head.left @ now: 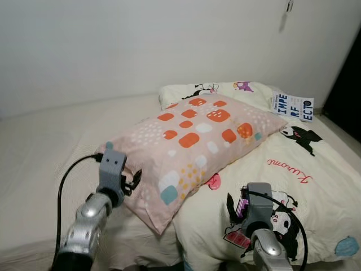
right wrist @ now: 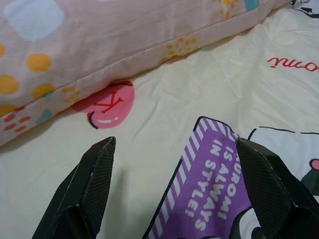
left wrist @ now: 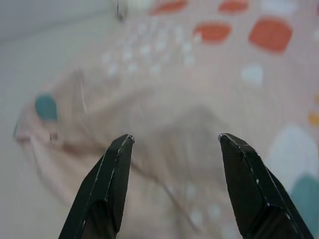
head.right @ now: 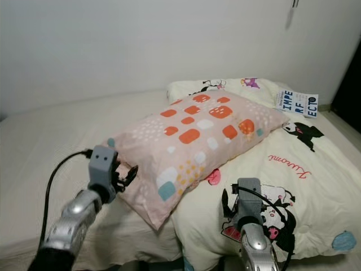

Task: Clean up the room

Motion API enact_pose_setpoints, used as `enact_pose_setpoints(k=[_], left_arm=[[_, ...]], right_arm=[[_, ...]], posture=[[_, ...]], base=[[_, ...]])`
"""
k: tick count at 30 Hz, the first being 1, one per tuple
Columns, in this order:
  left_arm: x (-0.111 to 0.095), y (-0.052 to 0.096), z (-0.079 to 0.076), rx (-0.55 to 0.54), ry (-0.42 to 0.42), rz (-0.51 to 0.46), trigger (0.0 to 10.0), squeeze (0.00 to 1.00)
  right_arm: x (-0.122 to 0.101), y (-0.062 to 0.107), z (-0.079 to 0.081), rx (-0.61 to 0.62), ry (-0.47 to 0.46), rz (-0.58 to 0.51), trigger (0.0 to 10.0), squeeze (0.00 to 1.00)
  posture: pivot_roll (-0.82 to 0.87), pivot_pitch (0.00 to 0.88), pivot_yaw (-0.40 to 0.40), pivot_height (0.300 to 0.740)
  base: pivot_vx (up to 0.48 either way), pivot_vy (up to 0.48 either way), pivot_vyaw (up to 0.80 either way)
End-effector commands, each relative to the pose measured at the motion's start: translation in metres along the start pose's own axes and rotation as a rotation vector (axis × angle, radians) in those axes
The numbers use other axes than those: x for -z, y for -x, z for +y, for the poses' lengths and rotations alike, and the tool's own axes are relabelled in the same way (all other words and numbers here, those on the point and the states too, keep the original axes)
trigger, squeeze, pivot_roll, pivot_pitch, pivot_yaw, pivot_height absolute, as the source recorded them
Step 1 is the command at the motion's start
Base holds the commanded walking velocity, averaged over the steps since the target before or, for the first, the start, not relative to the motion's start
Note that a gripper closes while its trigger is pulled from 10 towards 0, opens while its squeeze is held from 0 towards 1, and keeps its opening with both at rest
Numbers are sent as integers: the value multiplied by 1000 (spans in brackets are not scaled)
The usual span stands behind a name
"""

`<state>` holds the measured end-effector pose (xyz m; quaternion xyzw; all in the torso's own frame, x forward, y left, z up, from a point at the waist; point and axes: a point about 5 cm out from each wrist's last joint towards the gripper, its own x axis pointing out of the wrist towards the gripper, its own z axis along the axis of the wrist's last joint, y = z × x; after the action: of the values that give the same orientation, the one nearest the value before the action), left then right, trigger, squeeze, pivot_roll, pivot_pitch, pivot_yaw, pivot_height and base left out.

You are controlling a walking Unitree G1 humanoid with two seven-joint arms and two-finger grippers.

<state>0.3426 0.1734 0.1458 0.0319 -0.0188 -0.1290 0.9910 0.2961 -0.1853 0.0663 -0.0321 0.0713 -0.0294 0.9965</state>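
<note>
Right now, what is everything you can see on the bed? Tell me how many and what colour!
pillow: one, pink with orange, white and teal patches, lying across the bed, partly on the quilt.
quilt: one, cream with black cartoon prints and red writing, on the robot's right.
book: one, white with blue letters, on the quilt near the wall.
mattress: one, cream, bare on the left.
left gripper: one, black fingers open, at the pillow's near corner.
right gripper: one, black fingers open, over the quilt.

A pink fabric pillow with orange and white patches lies slantwise on the cream bed sheet, its right half resting on a cream quilt printed with cartoon figures (the quilt covers the bed's right side). Behind the pillow, on the quilt near the white wall, lies a white booklet with large blue letters.
</note>
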Motion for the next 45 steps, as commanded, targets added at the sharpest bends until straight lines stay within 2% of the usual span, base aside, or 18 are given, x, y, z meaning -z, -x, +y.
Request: enact_pose_setpoints(k=[1, 4, 5, 8, 11, 12, 15, 17, 19, 20, 23, 31, 33, 35, 36, 37, 38, 45], left_arm=[[10, 3, 7, 1, 16, 52, 10000, 0], [3, -7, 10, 45, 69, 55, 10000, 0], [-2, -14, 15, 47, 125, 50, 10000, 0], [-7, -19, 20, 45, 163, 43, 10000, 0], [-20, -31, 27, 45, 245, 22, 10000, 0], [-34, -45, 30, 55, 310, 22, 10000, 0], [-39, -49, 30, 59, 324, 24, 10000, 0], [-43, -56, 32, 23, 399, 45, 10000, 0], [-44, -57, 33, 7, 430, 49, 10000, 0], [-45, -58, 36, -15, 458, 46, 10000, 1000], [-47, -60, 41, -65, 540, 42, 10000, 1000], [-47, -62, 40, -95, 612, 59, 10000, 1000], [-46, -63, 38, -104, 648, 63, 10000, 1000], [-40, -64, 33, -113, 742, 82, 10000, 1000], [-40, -64, 33, -113, 742, 82, 10000, 1000], [-36, -64, 28, -102, 784, 91, 10000, 388], [-33, -64, 24, -94, 817, 101, 10000, 0], [-22, -64, 12, -85, 853, 145, 10000, 0]], right_arm=[[2, 1, 1, -1, -16, 4, 10000, 0], [1, 0, -1, 0, -11, 5, 10000, 0], [-1, -1, -1, -1, -11, 3, 10000, 0], [-2, -2, -2, -2, -13, 2, 10000, 0], [-4, -3, -2, -7, -14, 1, 10000, 0], [-5, -3, -2, -16, -24, 9, 10000, 0], [-6, -3, -1, -18, -32, 11, 10000, 0], [-8, -3, 0, -17, -46, 11, 10000, 0], [-8, -2, 1, -16, -51, 10, 10000, 0], [-9, -2, 2, -15, -53, 10, 10000, 0], [-10, 0, 4, -13, -62, 9, 10000, 0], [-9, 4, 8, -17, -76, 14, 10000, 0], [-8, 5, 10, -19, -80, 18, 10000, 0], [-6, 7, 12, -24, -86, 28, 10000, 0], [-6, 7, 12, -24, -86, 28, 10000, 0], [-6, 8, 12, -26, -89, 32, 10000, 0], [-5, 8, 13, -26, -90, 34, 10000, 0], [-6, 9, 13, -26, -94, 42, 10000, 0]], posture=[[0, 141, 59, 582], [5, 155, 53, 582], [5, 168, 53, 582], [5, 168, 53, 582], [9, 196, 49, 582], [10, 220, 51, 582], [9, 232, 54, 582], [0, 264, 70, 582], [-1, 269, 72, 582], [-6, 286, 79, 582], [-9, 308, 86, 582], [-15, 337, 97, 582], [-14, 341, 97, 582], [-15, 343, 99, 582], [-15, 343, 99, 582], [-16, 343, 99, 582], [-17, 343, 99, 582], [-20, 345, 97, 582]], base=[[0, 0, 0], [0, 0, 0], [0, 0, 0], [0, 0, 0], [0, 0, 0], [0, 0, 0], [0, 0, 0], [0, 0, 0], [0, 0, 0], [0, 0, 0], [0, 0, 0], [0, 0, 0], [0, 0, 0], [0, 0, 0], [0, 0, 0], [0, 0, 0], [0, 0, 0], [0, 0, 0]])
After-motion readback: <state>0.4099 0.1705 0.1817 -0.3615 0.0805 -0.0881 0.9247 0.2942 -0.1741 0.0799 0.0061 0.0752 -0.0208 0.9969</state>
